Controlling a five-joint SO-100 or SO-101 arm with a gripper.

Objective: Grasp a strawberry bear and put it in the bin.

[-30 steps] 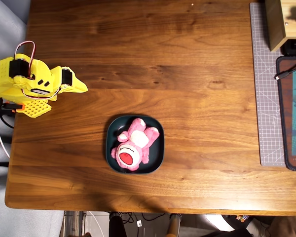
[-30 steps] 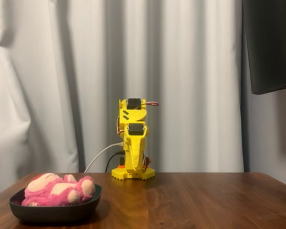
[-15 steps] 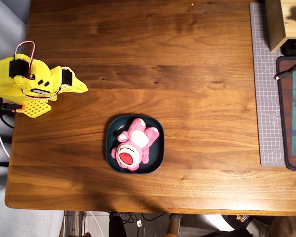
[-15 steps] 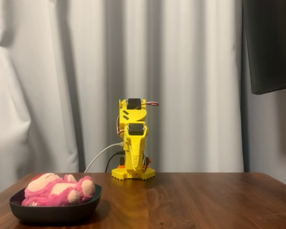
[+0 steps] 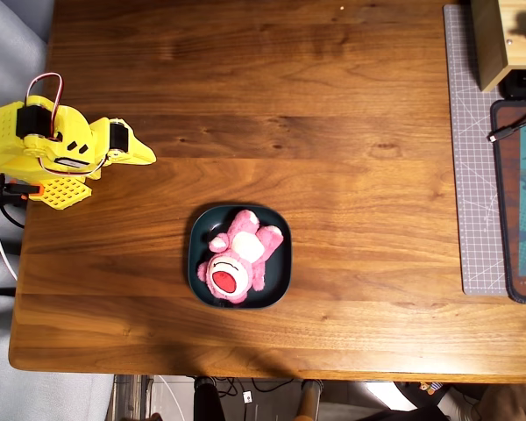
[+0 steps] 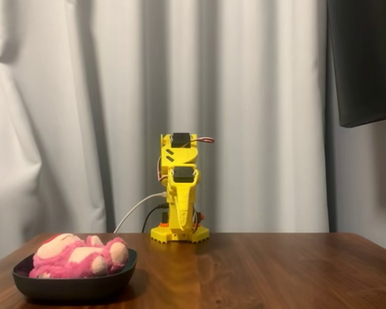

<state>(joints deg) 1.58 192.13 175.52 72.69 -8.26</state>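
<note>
**One bear in the dish, arm folded at the table's edge**

One broad walnut table [image 5: 333, 105] fills nearly everything the overhead view shows, with a grey cutting mat [image 5: 473, 175] lying along its right side and white curtains [image 6: 83, 116] hanging behind it in the fixed view. Next in size is the yellow arm [image 5: 61, 149], folded up compactly on its base at the left edge of the table in the overhead view and standing centre-back in the fixed view, well apart from everything else. Its gripper [image 5: 145, 156] points out over the wood with nothing between the fingers; from up here the jaws look drawn together into a single wedge, though I cannot honestly tell from either view whether they are fully closed.

Smaller again is the bin [image 5: 197, 263], a dark teal rounded-square dish sitting near the front middle of the table. Inside it lies the strawberry bear [image 5: 241, 254], on its back, its red-and-white muzzle toward the front edge and its legs toward the far corner, all of it within the rim. The fixed view agrees: the pink plush rests low in the dish, just rising above its wall.

Judging by this, the job appears finished: bear delivered, arm clear. Nothing seems left to do.
</note>
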